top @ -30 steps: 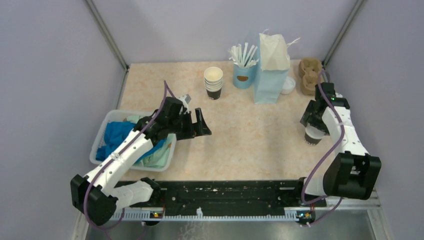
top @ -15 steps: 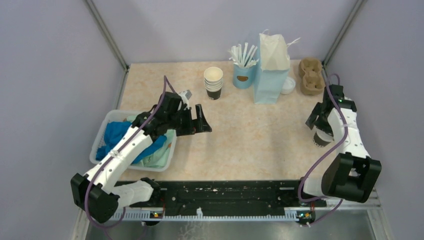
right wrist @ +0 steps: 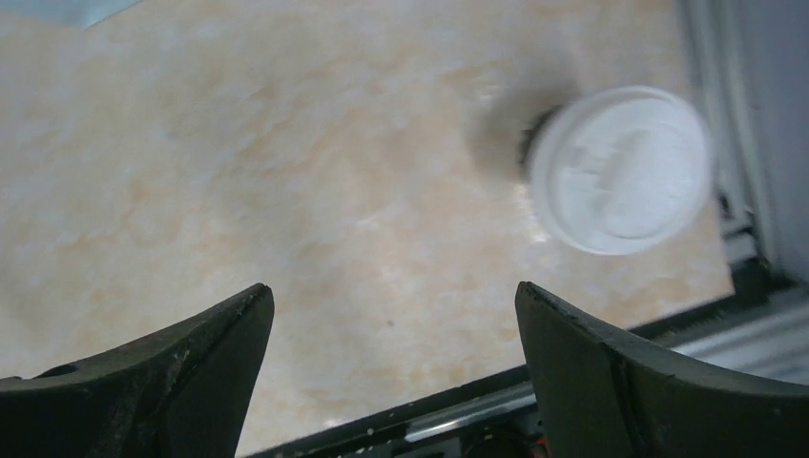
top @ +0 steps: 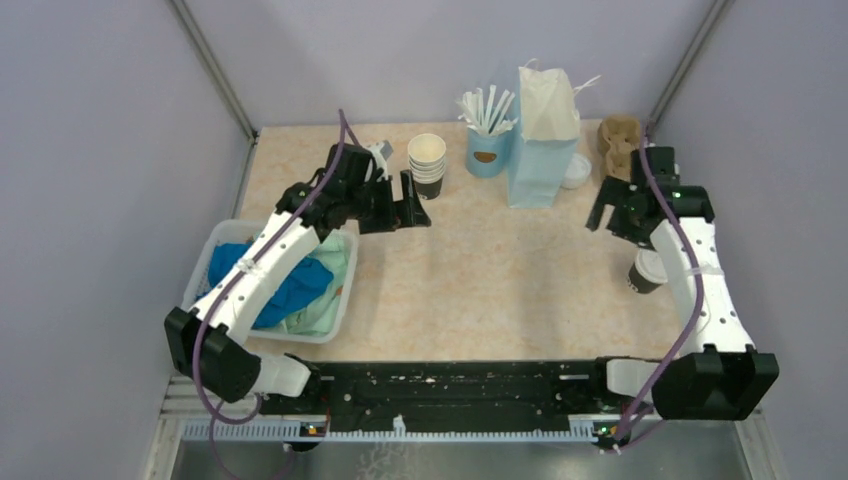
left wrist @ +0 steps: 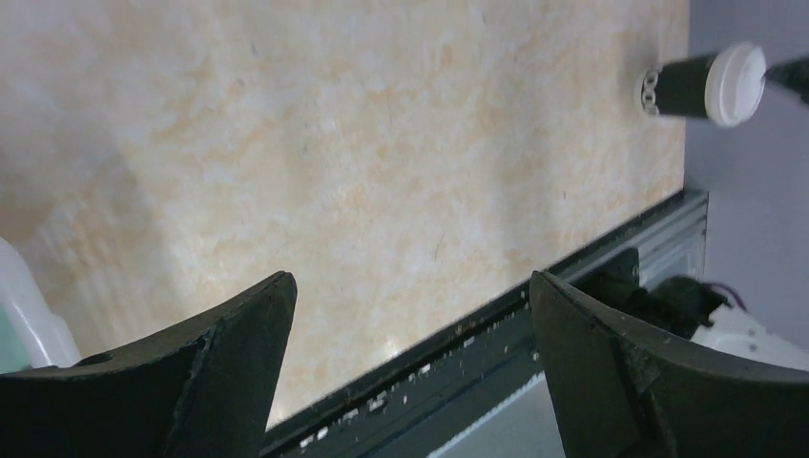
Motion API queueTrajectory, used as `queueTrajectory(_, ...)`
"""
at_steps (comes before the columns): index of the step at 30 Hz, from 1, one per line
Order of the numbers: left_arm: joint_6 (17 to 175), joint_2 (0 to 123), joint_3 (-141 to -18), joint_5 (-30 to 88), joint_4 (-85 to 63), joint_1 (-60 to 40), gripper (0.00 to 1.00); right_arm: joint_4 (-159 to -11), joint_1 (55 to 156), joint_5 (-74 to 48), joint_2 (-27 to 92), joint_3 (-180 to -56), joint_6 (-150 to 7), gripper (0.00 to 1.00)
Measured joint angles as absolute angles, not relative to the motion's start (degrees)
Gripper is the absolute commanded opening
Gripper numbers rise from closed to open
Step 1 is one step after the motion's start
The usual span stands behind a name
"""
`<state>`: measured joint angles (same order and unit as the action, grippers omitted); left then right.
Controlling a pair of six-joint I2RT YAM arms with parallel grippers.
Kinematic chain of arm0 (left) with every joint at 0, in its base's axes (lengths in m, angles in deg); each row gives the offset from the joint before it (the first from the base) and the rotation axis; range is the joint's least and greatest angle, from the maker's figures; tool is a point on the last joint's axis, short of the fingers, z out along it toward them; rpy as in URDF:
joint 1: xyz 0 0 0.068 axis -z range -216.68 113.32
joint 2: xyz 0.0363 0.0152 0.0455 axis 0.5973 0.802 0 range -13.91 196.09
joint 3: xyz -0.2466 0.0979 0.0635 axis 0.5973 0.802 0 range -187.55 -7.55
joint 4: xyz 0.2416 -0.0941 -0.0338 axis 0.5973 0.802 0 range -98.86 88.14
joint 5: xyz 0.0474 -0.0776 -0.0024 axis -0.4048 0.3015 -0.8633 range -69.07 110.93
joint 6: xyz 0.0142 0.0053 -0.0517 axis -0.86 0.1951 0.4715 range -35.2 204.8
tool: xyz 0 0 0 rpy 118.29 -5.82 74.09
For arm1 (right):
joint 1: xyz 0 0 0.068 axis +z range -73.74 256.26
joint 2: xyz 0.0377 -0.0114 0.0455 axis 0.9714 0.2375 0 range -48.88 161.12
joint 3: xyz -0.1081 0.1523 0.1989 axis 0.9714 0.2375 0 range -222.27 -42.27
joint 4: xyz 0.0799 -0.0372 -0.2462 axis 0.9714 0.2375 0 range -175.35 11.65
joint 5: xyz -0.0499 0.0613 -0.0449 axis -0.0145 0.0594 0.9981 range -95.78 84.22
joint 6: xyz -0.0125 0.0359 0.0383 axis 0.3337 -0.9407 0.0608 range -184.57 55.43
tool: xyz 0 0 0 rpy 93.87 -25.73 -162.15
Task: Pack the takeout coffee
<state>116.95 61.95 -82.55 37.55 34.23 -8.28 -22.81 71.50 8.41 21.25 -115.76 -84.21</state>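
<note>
Where the right gripper (top: 612,222) hangs over the table (top: 500,280), a light blue paper bag (top: 543,140) stands beyond it and to its left. A small white round item (top: 576,170) lies at the bag's foot, and a brown cardboard cup carrier (top: 620,145) sits just beyond the gripper toward the far corner. The right arm's white forearm crosses in front of the takeout coffee (top: 645,272) in the overhead view and hides part of it.

The coffee stands upright behind the right gripper, toward the arm bases and close to the table's right edge. From the right wrist its white lid (right wrist: 620,170) shows off to the outer side of the right finger, clear of the gap. From the left wrist the cup (left wrist: 711,84) appears well apart, far across the table.

Just beside the left gripper (top: 415,200), on its far side, stands a stack of lidless cups (top: 427,165). Further to its right is a blue cup (top: 488,152) holding white sticks (top: 487,108). Behind this gripper, under its arm, a white basket (top: 222,228) holds a blue cloth (top: 285,285) and a pale green cloth (top: 330,300). What the bag contains cannot be seen.

Both grippers are spread wide. The right gripper's fingers (right wrist: 191,372) and the left gripper's fingers (left wrist: 238,334) frame only bare tabletop. Neither gripper holds or touches anything.
</note>
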Motion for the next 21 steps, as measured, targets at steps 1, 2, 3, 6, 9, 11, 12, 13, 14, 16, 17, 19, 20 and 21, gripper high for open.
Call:
queueTrajectory(1,116.33,63.74,-84.95,37.25,34.52,-9.02,0.89,-23.00,74.61,6.21,21.25,-116.24,-84.23,0.95)
queueTrajectory(2,115.90,65.60,-87.36,36.66,34.52,-9.94,0.85,-23.46,77.95,3.69,21.14,-116.35,-84.32,0.95)
queueTrajectory(3,115.42,67.67,-89.98,36.13,34.54,-11.01,0.83,-23.64,80.90,1.64,21.05,-116.33,-84.73,0.95)
queueTrajectory(6,113.38,75.56,-99.40,32.74,34.32,-14.13,0.68,-24.44,89.65,-3.74,20.74,-116.09,-86.85,0.95)
queueTrajectory(9,110.67,85.70,-111.97,28.18,35.19,-15.93,0.54,-25.01,94.54,-7.43,20.72,-115.74,-88.45,0.95)
queueTrajectory(11,108.97,92.37,-120.30,24.79,35.76,-16.14,0.53,-24.86,94.96,-8.20,20.92,-115.69,-88.73,0.95)
queueTrajectory(12,108.07,95.91,-124.69,23.00,36.42,-16.10,0.54,-24.79,94.96,-8.26,21.07,-115.72,-88.69,0.95)
queueTrajectory(13,107.13,98.95,-128.03,21.42,36.59,-16.03,0.54,-24.71,94.96,-8.26,21.31,-115.72,-88.62,0.95)
queueTrajectory(14,106.61,100.94,-130.13,20.31,37.01,-15.99,0.54,-24.44,94.96,-8.22,21.73,-115.87,-88.54,0.95)
queueTrajectory(16,105.58,104.13,-132.87,18.38,37.88,-15.95,0.54,-24.40,94.96,-8.24,22.71,-115.93,-88.14,0.95)
queueTrajectory(17,105.25,105.33,-133.67,17.82,38.23,-15.95,0.53,-24.34,94.96,-8.26,23.26,-116.11,-87.97,0.95)
queueTrajectory(19,104.62,107.08,-134.50,17.20,38.47,-15.90,0.53,-24.42,94.96,-8.33,24.39,-116.72,-87.53,0.95)
queueTrajectory(20,104.33,107.65,-134.68,17.10,38.47,-15.88,0.52,-24.42,94.96,-8.44,24.92,-117.09,-87.25,0.95)
queueTrajectory(21,104.14,108.24,-134.90,16.99,38.49,-15.84,0.51,-24.47,94.96,-8.50,25.33,-117.40,-87.05,0.95)
